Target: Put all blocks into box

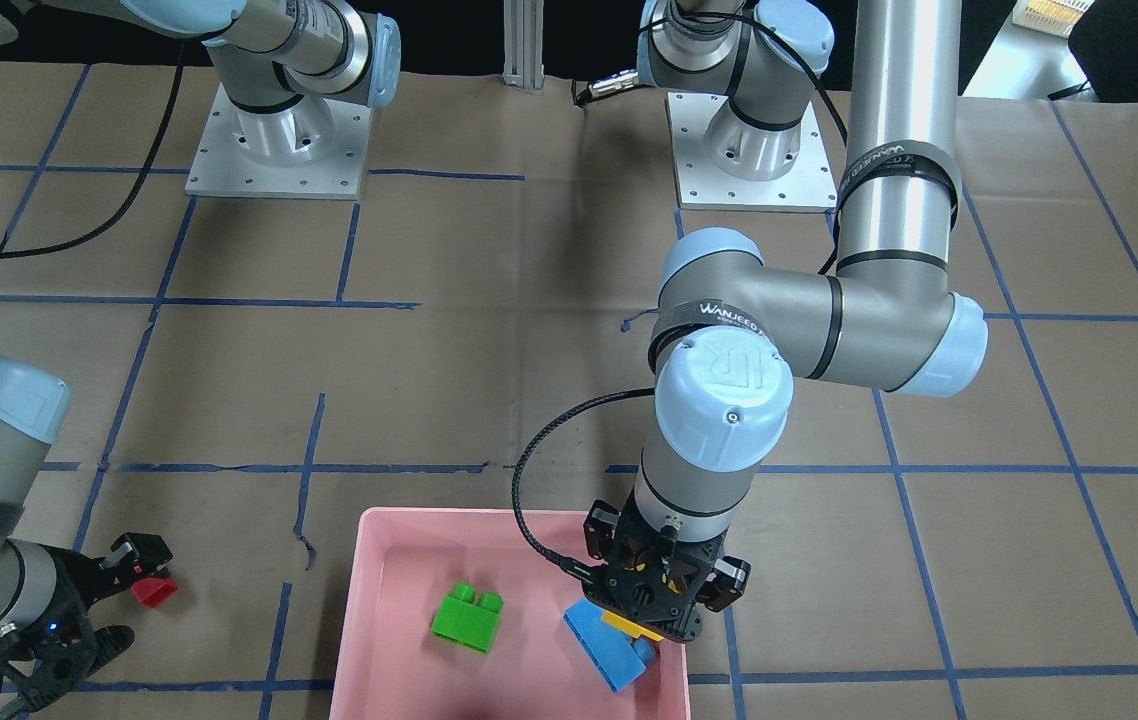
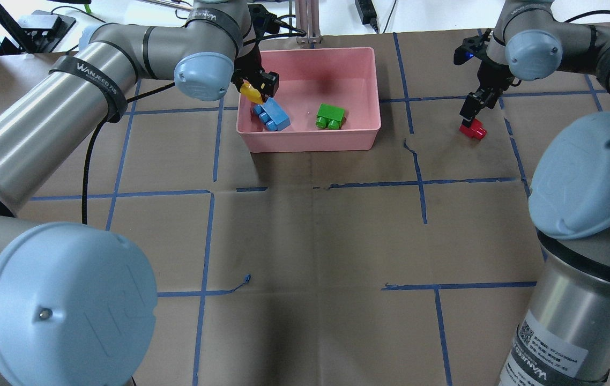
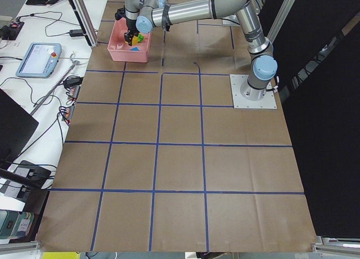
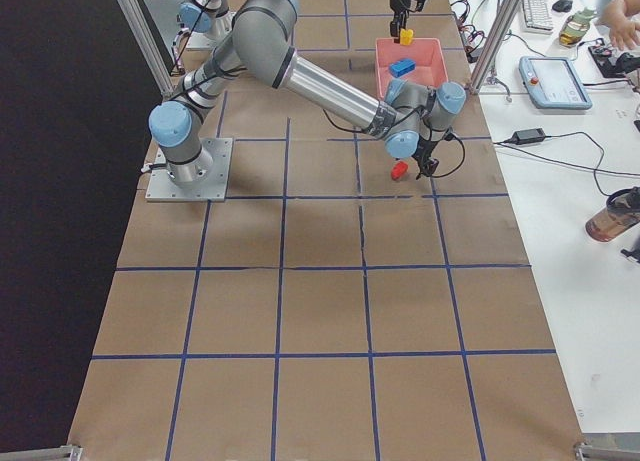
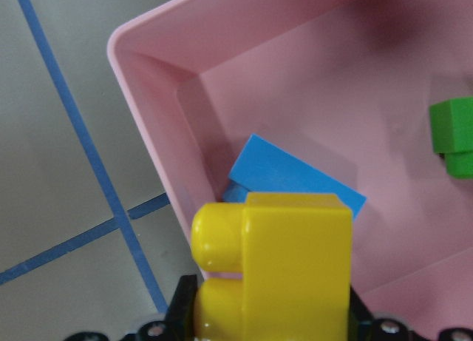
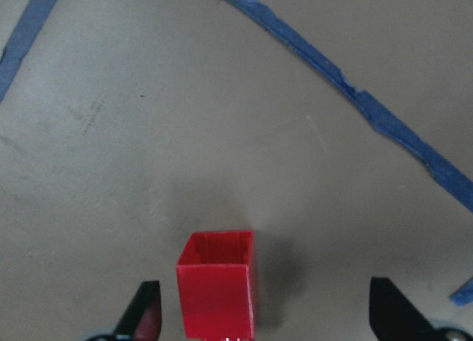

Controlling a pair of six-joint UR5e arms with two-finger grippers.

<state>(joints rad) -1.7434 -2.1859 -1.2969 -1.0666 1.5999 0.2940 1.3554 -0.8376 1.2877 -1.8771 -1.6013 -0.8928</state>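
Observation:
The pink box [image 2: 315,140] holds the green block [image 2: 330,116] and the longer blue block [image 2: 271,114], which leans in a corner. My left gripper [image 2: 255,88] is opening to let go of the yellow block [image 2: 251,93] just above the blue block; the left wrist view shows the yellow block [image 5: 281,274] over the blue one [image 5: 295,182]. The tiny red block [image 2: 473,129] lies on the table to the right of the box. My right gripper [image 6: 270,315] is open over it, and the red block [image 6: 218,293] sits between the fingers, nearer one finger [image 6: 144,311].
Brown paper with blue tape lines [image 2: 208,193] covers the table. An aluminium post [image 2: 307,21] stands just behind the box. The two arm bases [image 1: 279,140] are bolted at the robot's side of the table.

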